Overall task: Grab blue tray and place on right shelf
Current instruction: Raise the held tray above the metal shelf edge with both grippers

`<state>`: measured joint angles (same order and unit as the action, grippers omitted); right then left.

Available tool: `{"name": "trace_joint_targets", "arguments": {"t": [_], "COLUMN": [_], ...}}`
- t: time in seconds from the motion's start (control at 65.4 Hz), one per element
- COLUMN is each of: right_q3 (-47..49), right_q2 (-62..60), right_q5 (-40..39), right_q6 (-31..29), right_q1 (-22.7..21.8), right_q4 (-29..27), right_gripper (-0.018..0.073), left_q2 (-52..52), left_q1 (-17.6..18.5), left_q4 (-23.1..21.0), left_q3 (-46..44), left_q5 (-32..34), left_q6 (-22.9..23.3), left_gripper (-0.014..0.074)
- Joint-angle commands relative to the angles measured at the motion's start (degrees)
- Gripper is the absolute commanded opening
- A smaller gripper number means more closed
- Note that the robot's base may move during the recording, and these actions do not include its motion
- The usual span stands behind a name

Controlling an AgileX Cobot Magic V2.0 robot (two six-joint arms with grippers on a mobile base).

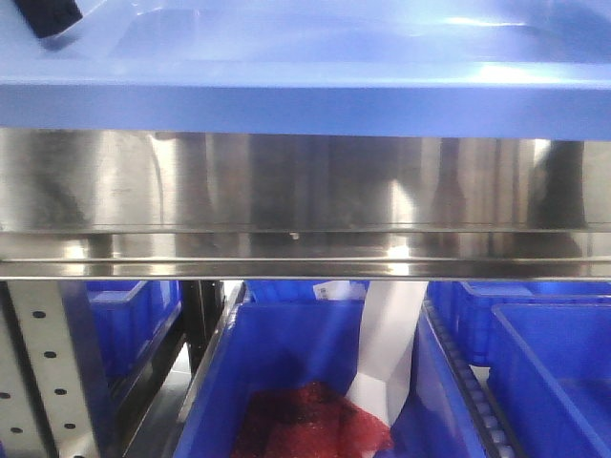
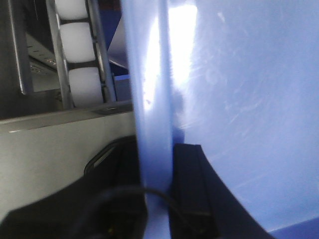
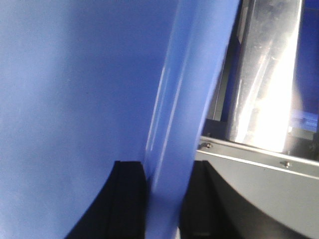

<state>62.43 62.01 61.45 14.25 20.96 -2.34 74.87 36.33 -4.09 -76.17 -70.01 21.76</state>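
The blue tray fills the top of the front view, level, just above the right shelf's brushed-steel front rail. My left gripper is shut on the tray's left rim, one black finger on each side of it. One left finger tip shows at the tray's top left in the front view. My right gripper is shut on the tray's right rim, again one finger on each side. The tray's glossy floor shows in the left wrist view and in the right wrist view.
Below the rail stand deep dark-blue bins: one in the middle holding red mesh and a white strip, others at left and right. A grey perforated upright stands lower left. White rollers lie beside the tray.
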Motion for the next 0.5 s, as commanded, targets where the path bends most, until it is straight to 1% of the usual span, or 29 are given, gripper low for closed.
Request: {"name": "trace_joint_targets", "arguments": {"t": [0.0,0.489], "right_q3": [1.8,1.8], "right_q2": [-1.0,-1.0], "right_q5": [-2.5,-2.5], "right_q6": [-1.8,-1.8], "right_q1": [-0.1,-0.1], "right_q4": [2.3,2.3], "right_gripper": [0.0071,0.0071], "left_q2": [-1.5,-1.5], "left_q1": [0.2,0.2], "left_q4": [1.0,1.0], "left_q3": [-1.5,-1.5], "left_q5": [-5.3,-5.3], "left_q6": [-1.8,-1.8], "left_gripper": [-0.0048,-0.0048]}}
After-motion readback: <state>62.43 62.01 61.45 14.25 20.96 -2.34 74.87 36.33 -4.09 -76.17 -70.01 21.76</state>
